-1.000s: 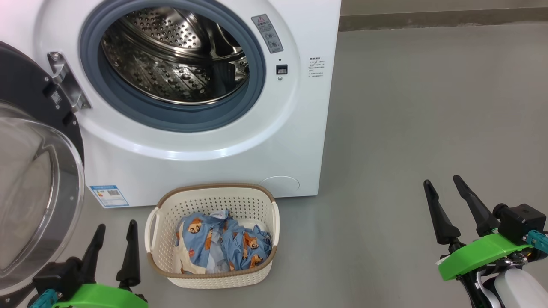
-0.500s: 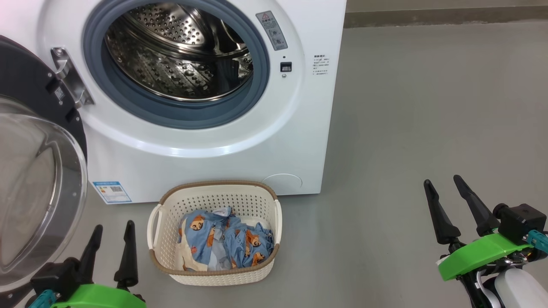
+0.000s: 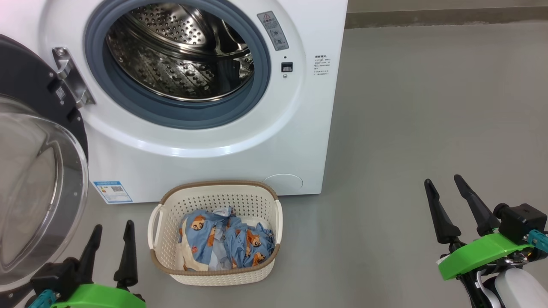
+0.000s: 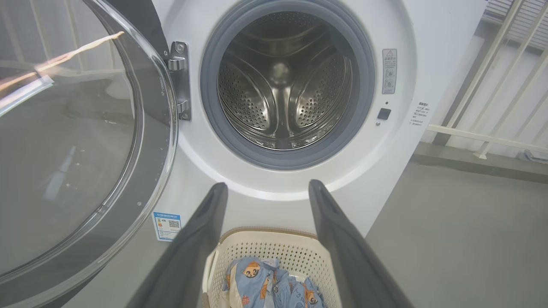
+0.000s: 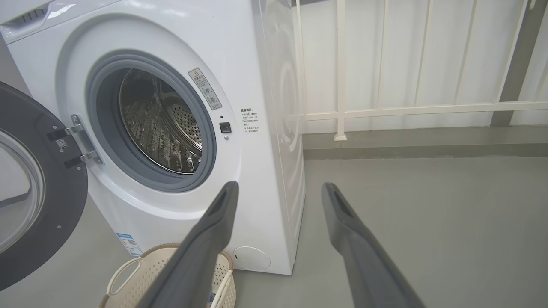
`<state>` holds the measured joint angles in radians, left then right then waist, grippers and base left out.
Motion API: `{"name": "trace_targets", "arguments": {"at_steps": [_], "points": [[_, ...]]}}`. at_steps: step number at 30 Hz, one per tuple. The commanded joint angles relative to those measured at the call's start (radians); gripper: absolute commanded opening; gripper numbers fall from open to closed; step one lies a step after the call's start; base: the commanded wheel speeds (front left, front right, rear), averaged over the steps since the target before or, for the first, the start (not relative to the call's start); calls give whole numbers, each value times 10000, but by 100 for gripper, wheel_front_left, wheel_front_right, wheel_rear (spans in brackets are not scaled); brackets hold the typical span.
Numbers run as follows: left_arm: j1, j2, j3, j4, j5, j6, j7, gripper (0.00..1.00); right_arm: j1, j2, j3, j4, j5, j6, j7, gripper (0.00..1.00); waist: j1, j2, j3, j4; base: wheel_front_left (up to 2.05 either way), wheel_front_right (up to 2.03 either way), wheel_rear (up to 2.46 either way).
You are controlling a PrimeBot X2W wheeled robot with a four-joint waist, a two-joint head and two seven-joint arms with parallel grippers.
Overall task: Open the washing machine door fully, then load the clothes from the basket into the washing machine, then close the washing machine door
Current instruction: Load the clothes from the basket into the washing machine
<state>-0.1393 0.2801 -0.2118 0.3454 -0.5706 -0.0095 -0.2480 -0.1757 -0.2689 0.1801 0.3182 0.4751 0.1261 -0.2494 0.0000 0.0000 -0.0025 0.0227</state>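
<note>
White-fronted, the washing machine (image 3: 205, 162) sits at 12 o'clock in the head view, with the washing machine door (image 3: 43, 184) swung wide at 9 o'clock. The basket (image 3: 222, 201) stands just before the machine at 6 o'clock, the clothes (image 3: 222, 244) heaped inside. The left gripper (image 3: 113, 225) at 7 o'clock and the right gripper (image 3: 442, 179) at 4 o'clock both stand spread, holding nothing. The left wrist view has parted fingers (image 4: 201, 239) framing the basket at 6 o'clock. The right wrist view has the basket at 7 o'clock.
</note>
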Motion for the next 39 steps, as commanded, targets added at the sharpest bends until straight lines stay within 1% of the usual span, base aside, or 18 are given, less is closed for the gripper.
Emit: {"name": "trace_targets", "arguments": {"at_steps": [1,16,21,27,39], "points": [[-338,222,405,-144,86,-26,-137,100,-281,-121,98,-227,-111,46,-124,100,0,0,-6,-3,0,0,0],[-356,201,360,-82,26,-46,-137,100,-258,-137,93,-245,-118,46,-124,100,0,0,-51,13,0,0,0],[-365,219,368,-101,16,-66,-137,100,-265,-128,105,-233,-110,46,-124,100,0,0,-50,14,44,-44,0],[-368,231,385,-110,30,-73,-137,100,-272,-105,99,-211,-109,46,-124,100,0,0,-67,4,119,-119,0],[-392,209,409,-160,23,-56,-137,100,-258,-102,73,-221,-108,46,-124,100,0,0,-71,65,174,-174,0]]}}
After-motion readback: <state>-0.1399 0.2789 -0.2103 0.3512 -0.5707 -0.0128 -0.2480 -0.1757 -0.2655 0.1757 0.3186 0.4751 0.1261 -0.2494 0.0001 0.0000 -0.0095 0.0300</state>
